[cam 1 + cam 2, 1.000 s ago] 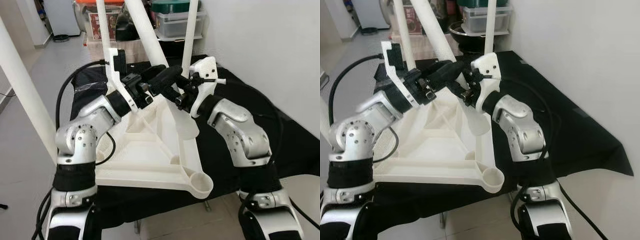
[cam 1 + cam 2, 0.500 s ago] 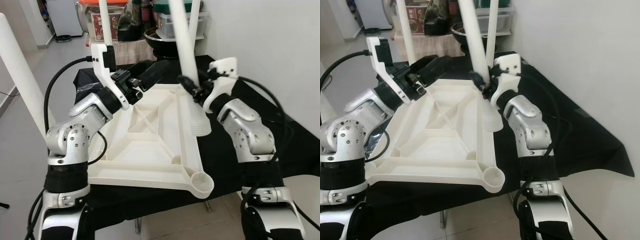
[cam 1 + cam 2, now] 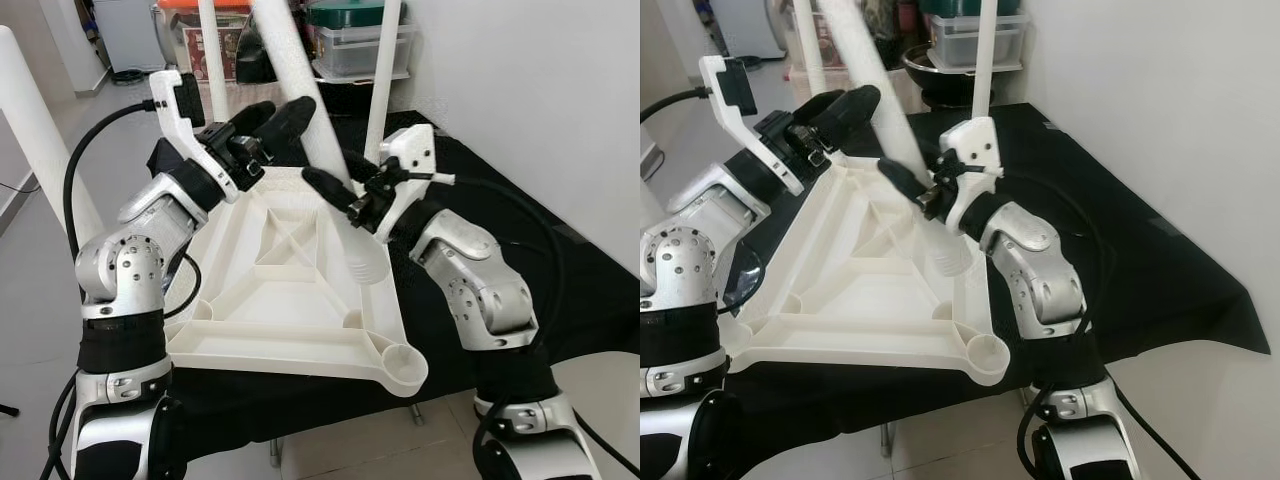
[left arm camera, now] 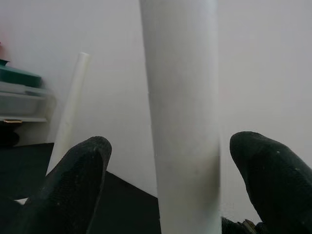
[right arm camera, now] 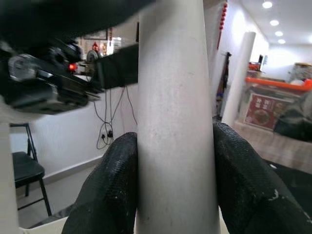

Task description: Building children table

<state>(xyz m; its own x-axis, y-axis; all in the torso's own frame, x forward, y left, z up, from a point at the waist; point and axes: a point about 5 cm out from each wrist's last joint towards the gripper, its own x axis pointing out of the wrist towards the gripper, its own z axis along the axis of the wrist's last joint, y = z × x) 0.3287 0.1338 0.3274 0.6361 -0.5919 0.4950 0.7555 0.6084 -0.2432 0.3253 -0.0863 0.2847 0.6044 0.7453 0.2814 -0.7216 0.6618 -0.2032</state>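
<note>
A white children's table top (image 3: 290, 335) lies upside down on a black cloth. Three white legs stand screwed into it, at the far right (image 3: 383, 70), the far left (image 3: 210, 50) and the near left (image 3: 40, 150). A fourth, loose leg (image 3: 305, 90) leans with its top toward my left. Its ribbed lower end (image 3: 368, 262) is over the top's right rim. My right gripper (image 3: 342, 180) is shut on this leg low down, pads (image 5: 105, 190) pressed on both sides. My left gripper (image 3: 268, 120) is open higher up, its fingers (image 4: 73, 185) either side of the leg (image 4: 183, 122), apart from it.
The near right corner socket (image 3: 405, 368) of the table top stands open at the front edge of the black cloth (image 3: 570, 290). A white wall (image 3: 540, 90) runs close on the right. Storage boxes (image 3: 355, 40) stand behind, and bare floor (image 3: 60, 110) is on the left.
The loose leg has tipped from nearly upright to leaning left. My right gripper stayed nearly in place. My left gripper shifted a little to straddle the leg.
</note>
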